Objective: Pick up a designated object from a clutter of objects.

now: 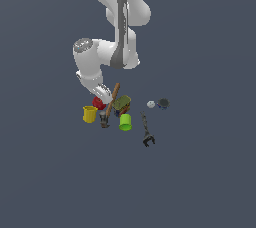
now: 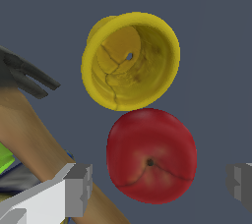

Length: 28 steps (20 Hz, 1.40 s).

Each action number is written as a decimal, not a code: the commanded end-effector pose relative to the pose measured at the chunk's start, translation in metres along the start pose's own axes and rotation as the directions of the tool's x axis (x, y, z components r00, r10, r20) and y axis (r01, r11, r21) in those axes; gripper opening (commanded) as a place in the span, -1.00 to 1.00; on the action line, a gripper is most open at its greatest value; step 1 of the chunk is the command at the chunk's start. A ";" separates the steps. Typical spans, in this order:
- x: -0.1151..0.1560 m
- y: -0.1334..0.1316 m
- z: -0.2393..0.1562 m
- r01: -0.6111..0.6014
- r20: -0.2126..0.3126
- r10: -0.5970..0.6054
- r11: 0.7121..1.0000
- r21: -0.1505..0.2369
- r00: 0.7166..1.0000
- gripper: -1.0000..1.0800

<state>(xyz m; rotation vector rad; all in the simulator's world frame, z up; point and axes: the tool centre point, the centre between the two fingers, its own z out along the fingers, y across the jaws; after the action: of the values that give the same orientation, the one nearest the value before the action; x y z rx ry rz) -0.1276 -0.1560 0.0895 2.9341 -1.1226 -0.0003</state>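
The glossy red apple-like ball (image 2: 151, 155) lies between my two grey fingertips, one pad (image 2: 78, 188) on one side and the other at the frame edge. My gripper (image 2: 160, 186) is open, with gaps to the ball on both sides. In the exterior view the gripper (image 1: 101, 97) hangs just over the red ball (image 1: 98, 103). The yellow cup (image 2: 130, 61) stands right beside the ball, seen from above; it also shows in the exterior view (image 1: 89, 114). The wooden hammer handle (image 2: 39, 149) runs close by one finger.
In the exterior view the hammer (image 1: 110, 107), olive can (image 1: 121, 103) and green cup (image 1: 125, 122) crowd the ball's right side. Further to that view's right lie a white ball (image 1: 150, 104), a dark round piece (image 1: 163, 103) and a dark clamp tool (image 1: 146, 134).
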 end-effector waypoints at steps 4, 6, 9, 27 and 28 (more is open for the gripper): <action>-0.001 0.001 0.020 -0.002 0.000 0.002 1.000 -0.001 1.000 0.92; -0.001 0.001 0.028 -0.003 0.000 0.003 1.000 -0.001 1.000 0.92; -0.001 0.001 0.038 -0.003 0.000 0.003 1.000 -0.001 1.000 0.92; 0.000 0.000 0.042 -0.003 -0.002 0.003 1.000 0.001 1.000 -1.00; 0.000 0.000 0.042 -0.003 -0.002 0.003 1.000 0.001 1.000 -1.00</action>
<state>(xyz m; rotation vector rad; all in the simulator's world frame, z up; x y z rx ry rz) -0.1280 -0.1563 0.0469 2.9324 -1.1281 0.0017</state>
